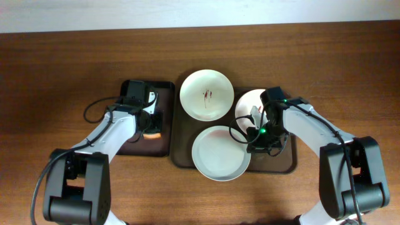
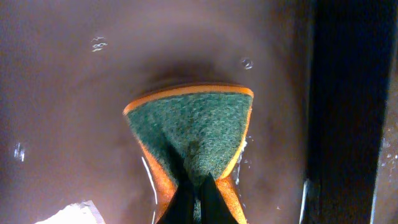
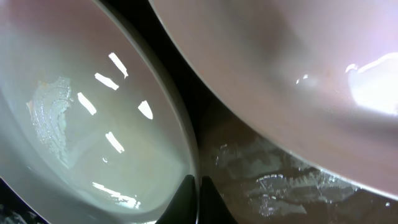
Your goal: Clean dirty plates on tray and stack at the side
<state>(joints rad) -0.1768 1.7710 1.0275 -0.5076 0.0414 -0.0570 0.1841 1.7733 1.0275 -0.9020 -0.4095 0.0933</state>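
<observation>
Across the middle of the wood-grain table (image 1: 62, 56) lay the large dark brown tray (image 1: 180, 144), rounded at its corners and low at the rim, with all three plates on it. Just left of it sat a smaller black tray (image 1: 134, 149).

The smeared white plate (image 1: 207, 95) stood at the tray's far left, a small dark red streak in its centre. The second white plate (image 1: 247, 102) lay to its right, partly hidden under the right arm. The grey-green plate (image 1: 219, 155) sat nearest the front edge, pale, shallow and unmarked from overhead. The right wrist view showed glossy highlights and a faint dried-looking patch on its inner face. In that view the tray floor between the two nearer plates looked wet.

Over the black tray, the left pincer (image 2: 193, 186) was clenched on a sponge (image 2: 196, 121), green on its face and orange along the edge, pinched into a fan shape.

The right pincer (image 3: 196, 186) was clenched at the rim of the grey-green plate, the rim's edge running in between the drawn-together fingers.
</observation>
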